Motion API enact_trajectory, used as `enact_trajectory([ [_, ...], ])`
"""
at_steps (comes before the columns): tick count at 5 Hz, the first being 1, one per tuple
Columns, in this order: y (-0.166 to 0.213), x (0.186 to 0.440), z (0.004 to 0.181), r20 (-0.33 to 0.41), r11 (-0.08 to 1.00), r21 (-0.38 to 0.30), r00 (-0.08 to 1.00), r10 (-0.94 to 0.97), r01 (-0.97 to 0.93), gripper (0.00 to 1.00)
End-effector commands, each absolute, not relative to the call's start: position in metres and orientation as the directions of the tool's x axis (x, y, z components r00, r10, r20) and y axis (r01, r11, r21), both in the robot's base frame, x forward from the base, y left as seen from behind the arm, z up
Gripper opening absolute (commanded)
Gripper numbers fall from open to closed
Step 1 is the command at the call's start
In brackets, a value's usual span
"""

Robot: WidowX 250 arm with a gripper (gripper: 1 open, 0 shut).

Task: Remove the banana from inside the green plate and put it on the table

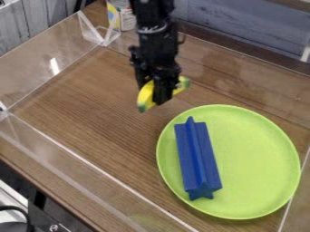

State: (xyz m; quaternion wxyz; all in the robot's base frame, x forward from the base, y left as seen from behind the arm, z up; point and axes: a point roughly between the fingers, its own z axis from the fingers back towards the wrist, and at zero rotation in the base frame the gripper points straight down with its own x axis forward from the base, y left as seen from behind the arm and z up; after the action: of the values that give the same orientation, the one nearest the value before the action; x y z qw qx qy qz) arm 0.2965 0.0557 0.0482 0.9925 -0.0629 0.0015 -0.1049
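Walls [49, 63]: clear acrylic, standing along the left and far edges of the table; a low clear edge also runs along the near left side.
Table [85, 118]: brown wood grain, bare on its left half.
Arm [151, 23]: black, coming down from the top edge, a little left of centre, its lower end pointing straight down at the wood.
Gripper [155, 82]: black jaws drawn narrow, clamped on the banana's middle.
Banana [148, 94]: small, yellow, with a greenish end at the bottom; it hangs tilted from the jaws, low end toward the left. It is outside the plate, above bare wood just beyond the plate's upper left rim. Whether its tip touches the wood, I cannot tell.
Plate [260, 154]: large, round, lime green, flat with a shallow rim, lying on the right half of the table near the front; its right edge comes close to the picture's border.
Block [195, 159]: long, blue, ridged along its top, lying inside the plate on the plate's left half, running from the far side toward the near rim. It is well apart from the gripper.
Background: grey planks behind the far wall at the upper right; dark cables at the lower left corner, off the table.
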Motion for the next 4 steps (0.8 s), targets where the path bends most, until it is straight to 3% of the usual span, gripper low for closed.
enact_trajectory([
  [1,0.077,0.307,0.050,0.063,0.974,-0.086,0.977,-0.202,0.207,0.00],
  [4,0.074,0.318,0.037,0.056,0.974,-0.087,0.977,-0.203,0.208,0.00],
])
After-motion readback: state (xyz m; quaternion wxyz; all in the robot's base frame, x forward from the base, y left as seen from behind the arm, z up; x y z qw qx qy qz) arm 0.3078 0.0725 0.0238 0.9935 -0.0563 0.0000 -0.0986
